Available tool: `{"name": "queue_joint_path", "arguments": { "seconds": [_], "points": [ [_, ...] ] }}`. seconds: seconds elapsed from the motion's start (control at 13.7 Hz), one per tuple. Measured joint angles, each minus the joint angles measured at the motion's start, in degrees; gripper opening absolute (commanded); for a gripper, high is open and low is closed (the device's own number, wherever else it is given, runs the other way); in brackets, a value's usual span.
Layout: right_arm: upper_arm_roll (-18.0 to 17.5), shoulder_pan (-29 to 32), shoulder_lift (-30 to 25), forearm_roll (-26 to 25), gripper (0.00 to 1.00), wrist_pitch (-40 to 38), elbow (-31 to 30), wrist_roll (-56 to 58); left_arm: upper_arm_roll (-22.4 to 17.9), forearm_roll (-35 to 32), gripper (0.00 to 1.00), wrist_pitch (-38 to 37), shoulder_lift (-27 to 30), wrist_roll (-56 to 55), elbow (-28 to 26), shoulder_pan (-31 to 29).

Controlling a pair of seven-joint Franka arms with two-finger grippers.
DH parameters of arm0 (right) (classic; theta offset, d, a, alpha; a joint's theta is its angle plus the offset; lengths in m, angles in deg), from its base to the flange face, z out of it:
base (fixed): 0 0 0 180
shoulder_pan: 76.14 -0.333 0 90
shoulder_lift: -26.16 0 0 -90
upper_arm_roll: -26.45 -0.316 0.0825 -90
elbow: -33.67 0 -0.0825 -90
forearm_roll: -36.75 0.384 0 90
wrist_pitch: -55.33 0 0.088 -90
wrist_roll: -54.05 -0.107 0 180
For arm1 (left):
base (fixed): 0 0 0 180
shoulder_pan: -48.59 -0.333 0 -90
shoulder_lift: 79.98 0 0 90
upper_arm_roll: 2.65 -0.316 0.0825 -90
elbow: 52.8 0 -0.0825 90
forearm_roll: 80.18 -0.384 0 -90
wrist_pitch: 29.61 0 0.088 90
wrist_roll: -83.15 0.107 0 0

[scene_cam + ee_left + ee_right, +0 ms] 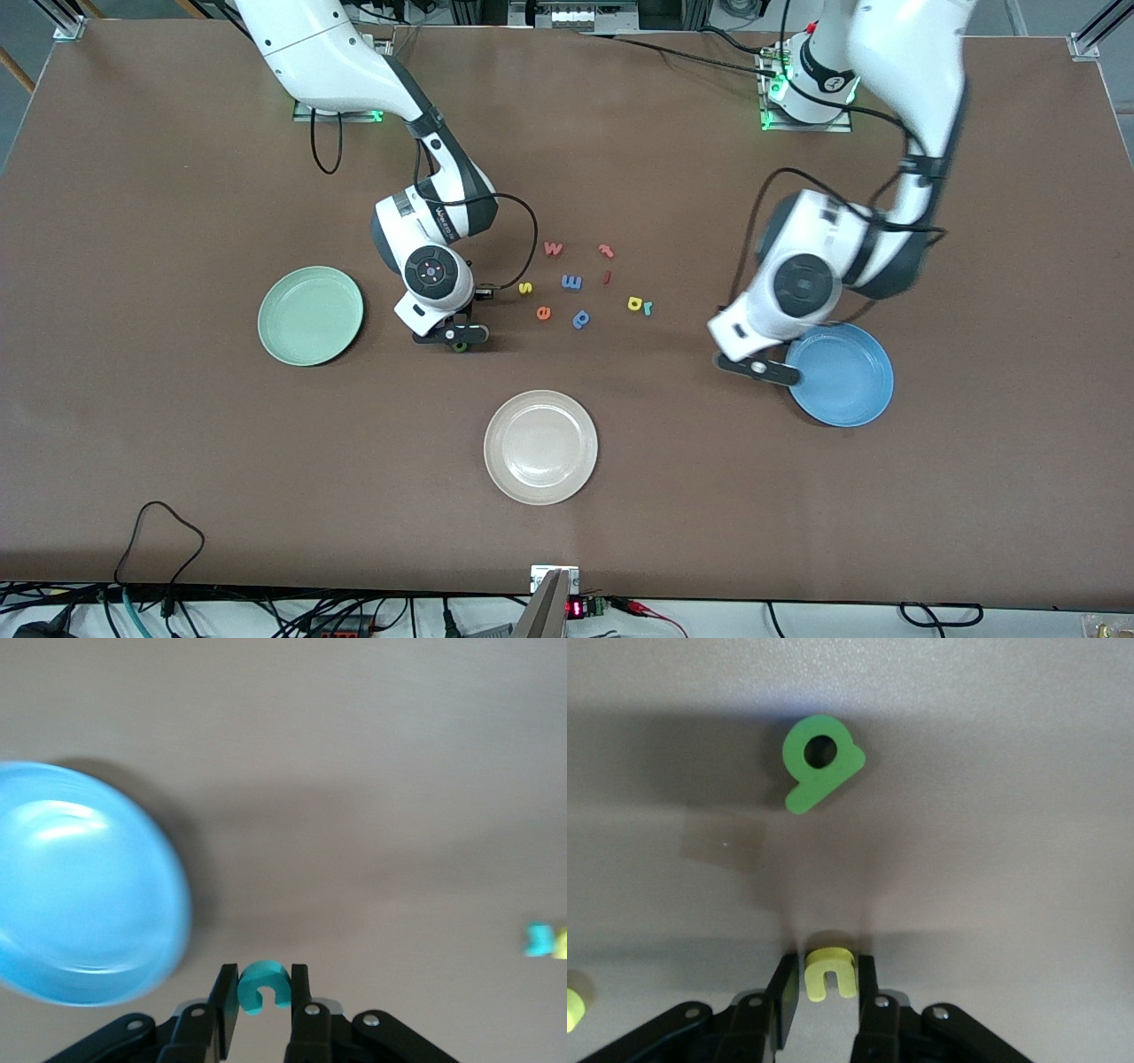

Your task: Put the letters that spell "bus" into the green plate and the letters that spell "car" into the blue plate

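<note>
My left gripper (pixel 263 979) is shut on the teal c (pixel 263 985); it hangs raised beside the rim of the blue plate (pixel 846 381) (pixel 80 886), where the front view shows it (pixel 762 368). The yellow a (pixel 634 303) (pixel 560 942) and teal r (pixel 648 308) (pixel 536 939) lie together on the table. My right gripper (pixel 828 970) (pixel 456 337) is closing on the yellow u (pixel 830 973), close over the table beside the green plate (pixel 310 315). The green b (pixel 821 762) (pixel 460 346) lies flat just by it. The yellow s (pixel 525 288) lies nearby.
A white plate (pixel 540 447) sits nearest the front camera. Loose letters lie mid-table: red w (pixel 553 248), blue m (pixel 572 282), red t (pixel 606 251), a small red stroke (pixel 607 276), orange e (pixel 544 313), blue p (pixel 581 319).
</note>
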Motion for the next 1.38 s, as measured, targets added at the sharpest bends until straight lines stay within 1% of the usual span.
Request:
{"name": "queue_joint_path", "arguments": {
  "seconds": [0.07, 0.15, 0.29, 0.36, 0.44, 0.51, 0.58, 0.73, 0.87, 1.02, 1.09, 1.24, 1.38],
  "points": [
    [0.0, 0.0, 0.0, 0.01, 0.22, 0.03, 0.0, 0.0, -0.05, -0.83, 0.12, -0.09, -0.02, 3.22, 0.17, -2.48],
    [-0.01, 0.0, -0.02, 0.04, 0.14, 0.06, 0.01, 0.0, -0.09, -1.48, 0.12, -0.09, -0.15, 6.17, 0.16, -4.78],
    [0.0, 0.01, -0.04, 0.05, 0.09, 0.08, 0.01, 0.0, -0.14, -1.83, 0.13, 0.06, -0.84, 11.11, 0.14, -8.85],
    [0.02, 0.05, -0.04, 0.05, 0.09, 0.08, 0.03, 0.0, -0.13, -1.84, 0.15, 0.62, -1.47, 12.71, 0.12, -10.42],
    [0.14, 0.16, -0.08, 0.05, 0.09, 0.11, 0.11, 0.0, -0.12, -1.84, 0.36, 1.52, -2.27, 13.57, 0.04, -11.54],
    [0.33, 0.44, -0.34, 0.05, 0.09, 0.1, 0.33, 0.0, -0.08, -1.84, 0.6, 2.23, -3.15, 13.79, -0.06, -12.12],
    [0.67, 0.9, -1.09, 0.05, 0.09, -0.28, 0.65, 0.0, 0.04, -1.84, 1.0, 2.63, -3.93, 13.79, -0.1, -12.29],
    [1.24, 3.3, -4.6, -0.01, 0.11, -3.76, 1.28, 0.13, 0.89, -1.84, 1.0, 2.86, -4.73, 13.73, -0.11, -12.02],
    [1.64, 7.25, -9.07, -0.4, 0.12, -7.95, 1.27, 0.74, 3.17, -1.83, 1.0, 2.88, -4.72, 13.7, 0.02, -11.73],
    [2.57, 10.47, -12.0, -1.9, 0.12, -10.53, 0.38, 3.07, 7.69, -1.82, 1.0, 2.96, -4.66, 13.59, 0.6, -11.54],
    [3.55, 11.48, -12.56, -2.73, 0.13, -10.74, -0.35, 5.23, 10.32, -1.81, 1.0, 3.0, -4.61, 13.48, 0.81, -11.42],
    [5.28, 14.39, -12.57, -3.15, 0.15, -10.66, -1.76, 11.78, 15.43, -1.75, 1.0, 3.02, -4.55, 12.73, 1.02, -10.83],
    [5.66, 18.15, -12.26, -3.16, 0.15, -9.99, -3.3, 16.79, 19.39, -1.57, 1.0, 3.03, -4.52, 8.36, 1.04, -10.19]
  ]
}}
